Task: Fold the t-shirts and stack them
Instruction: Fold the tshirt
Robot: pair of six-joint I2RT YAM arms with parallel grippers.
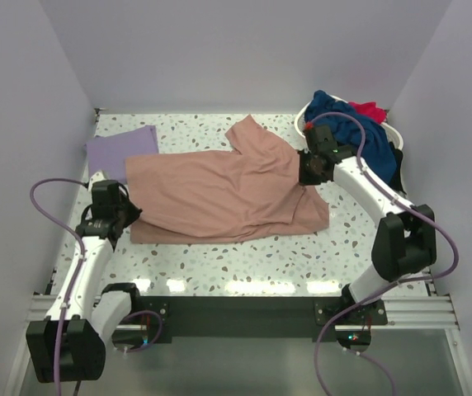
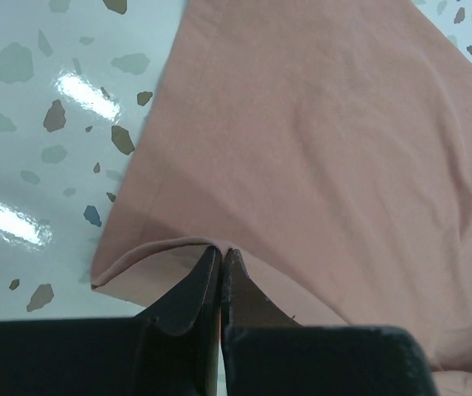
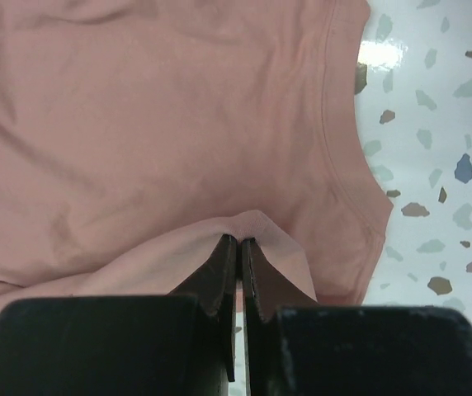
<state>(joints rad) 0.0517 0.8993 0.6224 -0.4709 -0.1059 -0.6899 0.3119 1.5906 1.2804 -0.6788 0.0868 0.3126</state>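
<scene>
Since the pink shirt [image 1: 219,194] lies spread on the table [image 1: 244,266], limp and light, I judge its edges the best hold; my left gripper [image 2: 221,252] and right gripper [image 3: 239,241] each pinch a fold of its edge.

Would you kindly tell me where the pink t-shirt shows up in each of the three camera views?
Top external: the pink t-shirt is spread across the centre.
Left wrist: it fills the centre and right.
Right wrist: it fills the left and centre.
Shared landmark: the speckled table beside the shirt's edge.
</scene>
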